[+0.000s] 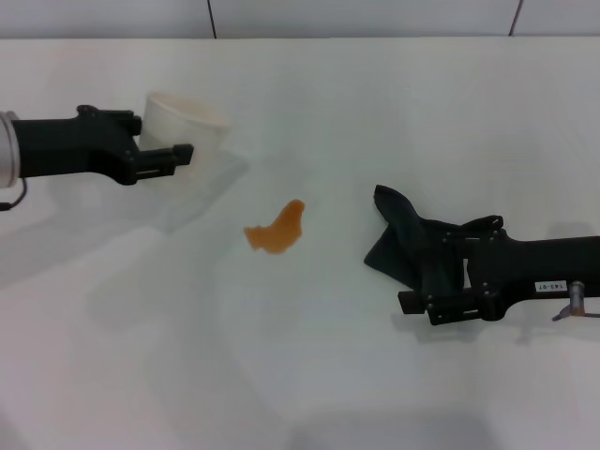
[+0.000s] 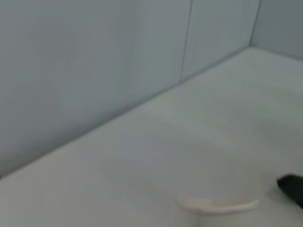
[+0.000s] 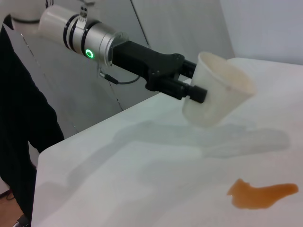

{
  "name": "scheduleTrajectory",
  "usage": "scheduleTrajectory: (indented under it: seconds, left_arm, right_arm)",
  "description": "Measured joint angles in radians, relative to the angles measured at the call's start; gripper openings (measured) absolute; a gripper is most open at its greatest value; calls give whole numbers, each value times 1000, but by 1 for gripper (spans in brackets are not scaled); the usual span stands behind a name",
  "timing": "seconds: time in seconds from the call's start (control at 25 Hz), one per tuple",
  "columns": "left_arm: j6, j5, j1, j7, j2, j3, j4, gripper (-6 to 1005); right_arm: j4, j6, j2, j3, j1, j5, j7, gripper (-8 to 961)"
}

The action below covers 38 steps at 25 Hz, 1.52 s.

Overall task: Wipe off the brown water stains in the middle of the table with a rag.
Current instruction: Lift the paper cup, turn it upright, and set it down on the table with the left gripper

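The brown water stains (image 1: 277, 230) form one small orange-brown blotch in the middle of the white table (image 1: 309, 375); it also shows in the right wrist view (image 3: 260, 194). The dark rag (image 1: 398, 239) lies right of it. My right gripper (image 1: 441, 267) sits low at the rag, its fingers spread wide on either side of the cloth. The rag also shows as a dark mass in the left wrist view. My left gripper (image 1: 173, 141) is at the far left, shut on a tilted cream cup (image 1: 192, 117) held above the table.
The cup's rim (image 2: 218, 205) shows in the left wrist view, and the cup (image 3: 218, 90) with my left gripper (image 3: 189, 82) shows in the right wrist view. A pale wall (image 1: 375, 17) runs behind the table's far edge.
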Motion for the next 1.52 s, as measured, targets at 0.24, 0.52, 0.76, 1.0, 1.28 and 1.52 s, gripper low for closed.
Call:
scheduleTrajectory:
  seconds: [0.24, 0.52, 0.76, 1.0, 1.28, 1.52]
  left_arm:
    - [-55, -94, 6, 136, -17, 1, -101, 554]
    - [-101, -139, 11, 255, -32, 4, -207, 554]
    - [-107, -176, 37, 304, -31, 6, -222, 555]
    - [-134, -174, 55, 298, -30, 6, -215, 555]
    - [-162, -169, 69, 303, -27, 9, -203, 556]
    - [-192, -132, 68, 305, -31, 12, -201, 558]
  right_arm:
    - [0, -5, -1, 0, 0, -5, 2, 856]
    - [2, -13, -2, -1, 0, -6, 12, 856]
    - [2, -14, -2, -7, -1, -14, 22, 856]
    - [1, -18, -2, -8, 1, -22, 31, 856]
    - [0, -20, -2, -9, 1, -22, 36, 856]
    - [0, -20, -2, -9, 6, -22, 40, 856]
